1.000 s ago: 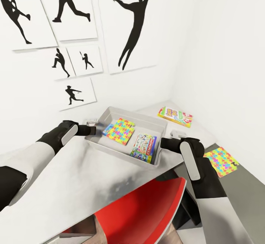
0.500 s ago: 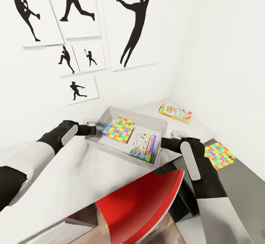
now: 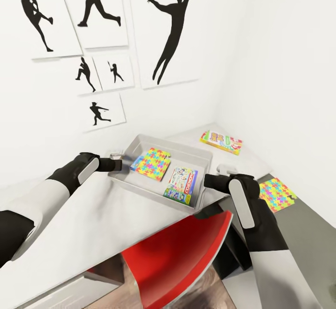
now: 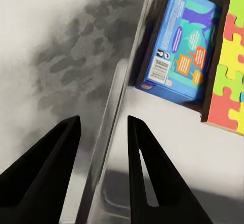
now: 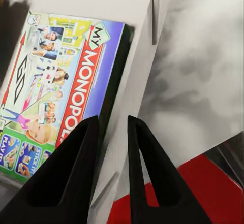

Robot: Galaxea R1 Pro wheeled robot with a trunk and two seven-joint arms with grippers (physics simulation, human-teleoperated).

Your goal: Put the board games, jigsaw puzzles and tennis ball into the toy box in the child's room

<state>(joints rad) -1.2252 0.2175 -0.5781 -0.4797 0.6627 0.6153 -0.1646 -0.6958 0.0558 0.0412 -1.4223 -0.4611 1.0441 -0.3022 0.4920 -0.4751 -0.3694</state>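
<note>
Both grippers clamp the toy box (image 3: 203, 158) rim on the light-grey table (image 3: 93, 234).

Left gripper (image 3: 122, 163) straddles the left wall, right gripper (image 3: 208, 181) the right wall — fingers pinching each. Inside lie a jigsaw puzzle (image 3: 151, 163) over a blue board game (image 4: 178, 46), and a Monopoly box (image 5: 61, 87). Far right sits the Skip-Bo box (image 3: 221, 142); another jigsaw puzzle (image 3: 276, 194) lies on the lower top.

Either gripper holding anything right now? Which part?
Both are on the toy box: the left gripper straddles its rim on one side, the right gripper straddles the opposite rim. Whether the fingers actually clamp cannot be told.
</note>
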